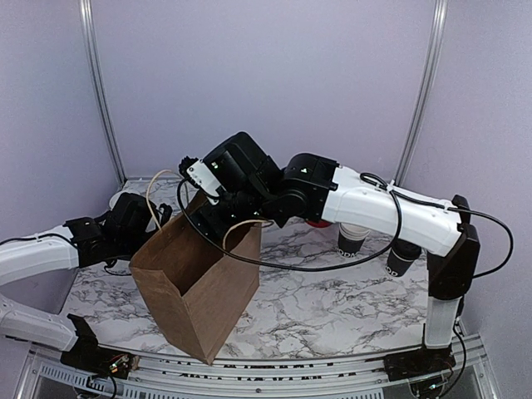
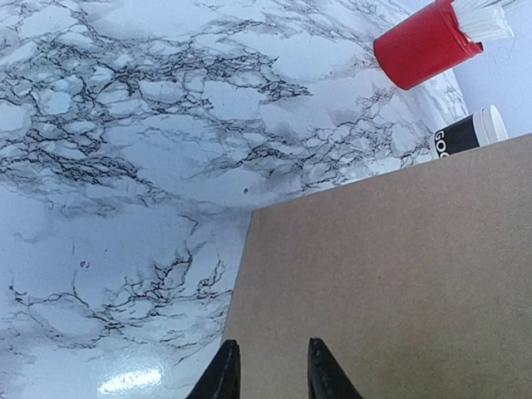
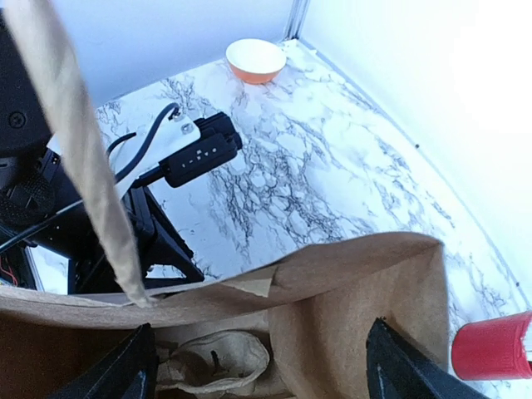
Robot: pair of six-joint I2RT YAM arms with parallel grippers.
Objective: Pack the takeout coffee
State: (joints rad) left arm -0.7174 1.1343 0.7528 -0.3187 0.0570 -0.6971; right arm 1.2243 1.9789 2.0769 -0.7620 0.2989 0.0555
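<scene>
Plainly: right pincer point(image 3: 266, 370) spread wide and empty over the paper bag point(image 1: 195, 283), takeout coffee point(image 1: 401, 259) well off to its right.

From above, the right arm point(image 1: 374, 204) stretches across to the bag's open mouth. The coffee stands on the bench point(image 1: 332, 307) well apart from that pincer, on its right, half hidden under the forearm and just beside a stack of black cups point(image 1: 352, 241). The left wrist view shows the left pincer point(image 2: 273, 370) with its tips slightly apart and nothing between them, close to the bag's brown side. A red cup point(image 2: 424, 41) and the cup stack stand beyond it. The right wrist view looks down into the bag between the splayed fingers point(image 3: 133, 366), with the red cup to the pincer's right and an orange bowl point(image 3: 256, 60) far ahead.
</scene>
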